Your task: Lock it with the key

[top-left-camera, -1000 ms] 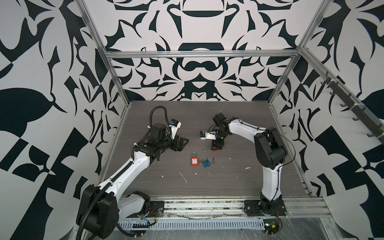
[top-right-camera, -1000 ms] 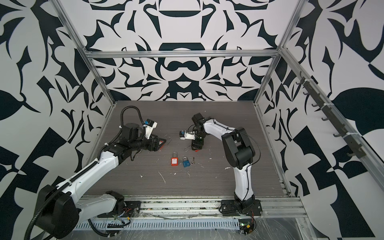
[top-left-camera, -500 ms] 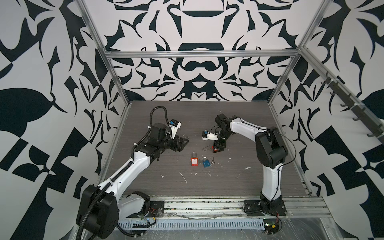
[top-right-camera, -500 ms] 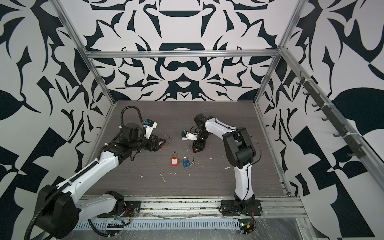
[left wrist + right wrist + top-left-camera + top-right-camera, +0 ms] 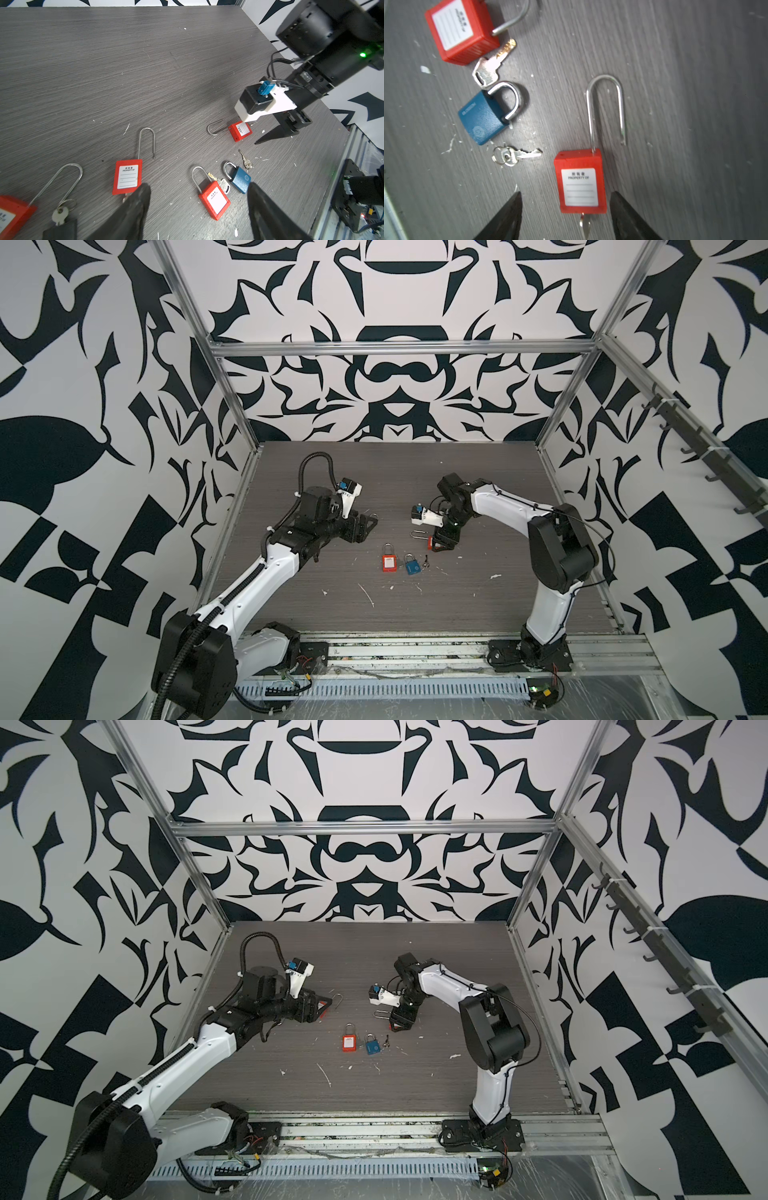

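The right gripper (image 5: 565, 194), jaws apart and empty, straddles the long-shackled red padlock (image 5: 580, 182) lying on the table (image 5: 695, 104) near the blue padlock (image 5: 483, 118), so it should settle squarely onto the key (image 5: 585, 225) stuck in the body's end, while the left gripper (image 5: 198, 186), likewise released, hovers farther off.

Patterned booth around my workspace
I see black-and-white leaf-print walls (image 5: 399, 302) on three sides, silver frame bars (image 5: 399, 349) at 12 o'clock, a dark grey wood-grain tabletop (image 5: 478, 614) flecked with white scraps (image 5: 366, 595), and a hook rail (image 5: 650, 940) at 3 o'clock.
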Controlling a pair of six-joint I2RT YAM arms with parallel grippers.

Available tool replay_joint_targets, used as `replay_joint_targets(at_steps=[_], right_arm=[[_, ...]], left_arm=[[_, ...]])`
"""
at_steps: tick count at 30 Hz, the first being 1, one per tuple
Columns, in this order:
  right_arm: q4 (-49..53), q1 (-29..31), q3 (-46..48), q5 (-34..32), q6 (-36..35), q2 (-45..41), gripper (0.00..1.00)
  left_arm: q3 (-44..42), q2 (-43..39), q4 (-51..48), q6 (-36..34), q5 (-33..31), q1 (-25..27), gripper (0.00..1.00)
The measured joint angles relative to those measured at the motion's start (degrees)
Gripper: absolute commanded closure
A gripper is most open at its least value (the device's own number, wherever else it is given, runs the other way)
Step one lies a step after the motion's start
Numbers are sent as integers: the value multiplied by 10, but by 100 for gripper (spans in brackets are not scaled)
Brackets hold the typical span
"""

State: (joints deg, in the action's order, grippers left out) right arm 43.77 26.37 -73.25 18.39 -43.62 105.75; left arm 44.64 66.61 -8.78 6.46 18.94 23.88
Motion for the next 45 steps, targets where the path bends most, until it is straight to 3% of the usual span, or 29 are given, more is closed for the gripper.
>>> replay_joint_targets(at_steps=[9,20,27,33,39,45], right_arm=[[-70,16,54,-58,5,0,36],[-106,18,57,-73,-16,2,66],[-94,19,64,-59,-29,-34,70],[-39,19,64,-4,-58,-160,71],[28,20,64,32,-68,-248,74],[59,40,85,40,-65,-320,75]], left_arm=[[-1,-2,4,2,0,5,25],[-2,-6,4,1,0,9,25],[-2,-6,9,-20,25,9,27],[-19,-18,37,-109,100,25,32],[-33,-34,47,-277,173,75,52],[-12,-12,47,-366,217,93,56]])
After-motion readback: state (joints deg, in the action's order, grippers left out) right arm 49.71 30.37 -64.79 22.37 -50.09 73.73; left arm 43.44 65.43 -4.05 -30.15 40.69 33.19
